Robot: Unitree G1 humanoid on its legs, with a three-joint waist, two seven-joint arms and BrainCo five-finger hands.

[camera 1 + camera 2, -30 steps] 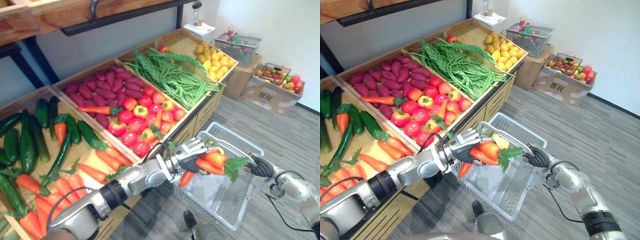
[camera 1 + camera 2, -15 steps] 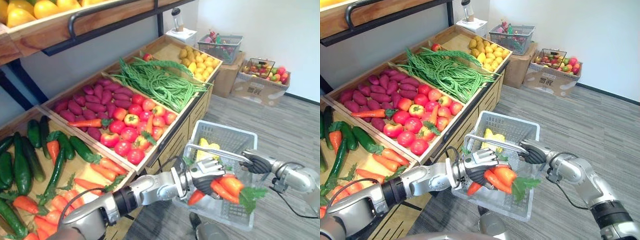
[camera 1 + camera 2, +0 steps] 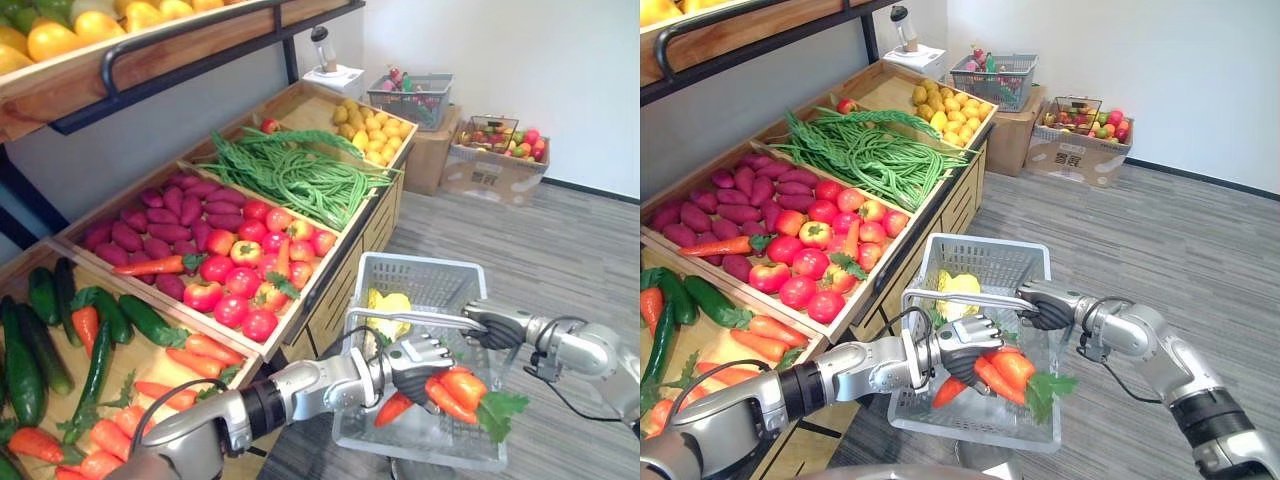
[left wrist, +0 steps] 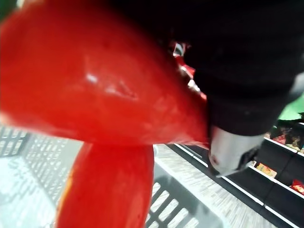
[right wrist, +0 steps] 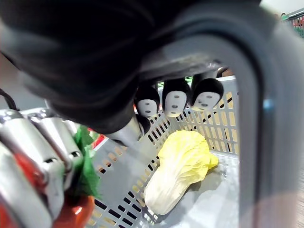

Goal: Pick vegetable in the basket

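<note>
- Carrots (image 3: 455,392), a bunch of orange roots with green leaves, sit in the left hand (image 3: 418,358), whose fingers (image 3: 975,330) are curled round the roots.
- Bunch hangs over the near half of the basket (image 3: 415,275), inside its rim, with the leaves trailing toward the near right corner; I cannot tell whether it touches the basket's floor.
- Left wrist view shows the red-orange roots pressed close against the hand's dark cover, with the grey mesh wall below them.
- Right hand (image 3: 497,325) grips the basket's handle (image 3: 420,318) at its right end, fingers (image 5: 175,100) wrapped fully round the bar.
- Cabbage (image 5: 183,168), pale yellow, lies on the basket's floor toward the far side, apart from the carrots.
- Basket hangs over the floor just beside the front edge of the wooden surface (image 3: 335,285).
- Surface carries bins of cucumbers (image 3: 20,350), loose carrots (image 3: 195,350), tomatoes (image 3: 245,285), sweet potatoes (image 3: 160,215), green beans (image 3: 300,175) and yellow fruit (image 3: 375,130).
- Boxes (image 3: 495,175) topped with small baskets of fruit stand on the floor by the far wall.
</note>
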